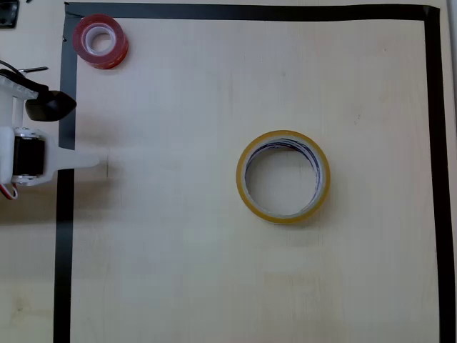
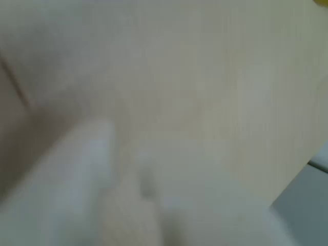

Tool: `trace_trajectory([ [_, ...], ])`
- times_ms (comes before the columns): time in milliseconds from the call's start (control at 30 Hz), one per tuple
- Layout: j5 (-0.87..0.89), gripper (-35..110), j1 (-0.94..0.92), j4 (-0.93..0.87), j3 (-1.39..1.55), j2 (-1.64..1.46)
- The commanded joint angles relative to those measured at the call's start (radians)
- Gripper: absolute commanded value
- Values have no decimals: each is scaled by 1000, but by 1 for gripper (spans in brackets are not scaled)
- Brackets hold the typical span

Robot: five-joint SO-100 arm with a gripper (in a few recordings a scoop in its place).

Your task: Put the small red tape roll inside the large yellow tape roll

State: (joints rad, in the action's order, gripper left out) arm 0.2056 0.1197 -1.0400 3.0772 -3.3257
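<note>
Small red tape roll with whitish core lying flat at far left corner inside black tape border on pale wood table, hole facing up, axis vertical, no long axis; large yellow thin-walled tape ring also flat, right of centre, well apart, hole open upward. Likely light, stiff, slick-sided, so best pinched across outer band or over one wall through the hole. White gripper at left edge over border, holding nothing; jaws look closed but blur leaves it uncertain, cannot tell.
</note>
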Motion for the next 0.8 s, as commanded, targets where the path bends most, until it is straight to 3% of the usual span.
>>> trace_trajectory([
  [0, -28, 0, 43, -28, -89, -8],
  [100, -49, 0, 95, -38, -198, 104],
  [200, -94, 0, 107, -54, -442, 460],
  [400, -310, 1, 206, -247, -882, 902],
  [533, -442, 8, 373, -187, -841, 877],
  [767, -451, 9, 586, -40, -821, 1058],
])
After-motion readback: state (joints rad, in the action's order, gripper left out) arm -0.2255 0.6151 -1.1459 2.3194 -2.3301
